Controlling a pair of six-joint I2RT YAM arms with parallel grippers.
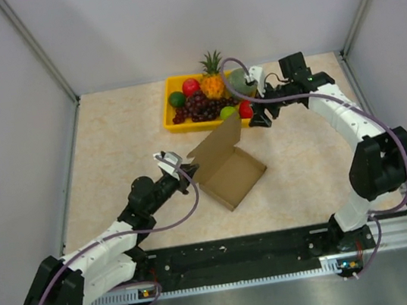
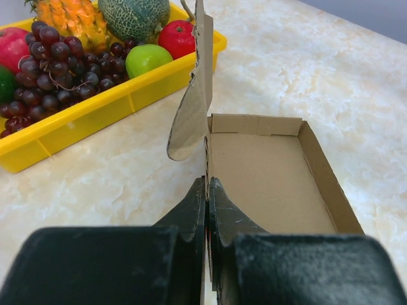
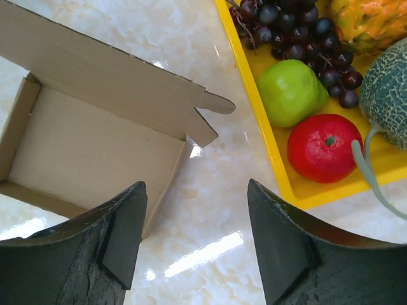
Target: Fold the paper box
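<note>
Top external view shows the paper box (image 1: 230, 175) in the middle of the table (image 1: 111, 151), a shallow brown carton with its walls up and its lid (image 1: 218, 144) standing open on the far side. It sits just in front of the yellow tray (image 1: 169, 111), not touching it.

From there the left gripper (image 1: 183, 168) only seems to meet the box's left corner. The left wrist view settles it: the fingers (image 2: 191, 210) are pressed together with a thin cardboard edge caught between them, and the lid (image 2: 200, 95) rises edge-on just past them.

The right gripper (image 1: 260, 119) hangs near the tray's front rim. Its own camera shows the fingers (image 3: 130, 216) spread wide with nothing between them, only bare table below. That view also gives the box's inside (image 3: 95, 146) and a rounded tab (image 3: 216, 101) at the lid's end, which the overhead view is too small to show.

Close up in the tray (image 3: 294, 190) lie a green apple (image 3: 289, 92), a red apple (image 3: 324, 147) and a melon (image 3: 388, 89). Overhead adds grapes (image 1: 198, 106) and a pineapple (image 1: 213, 82).
</note>
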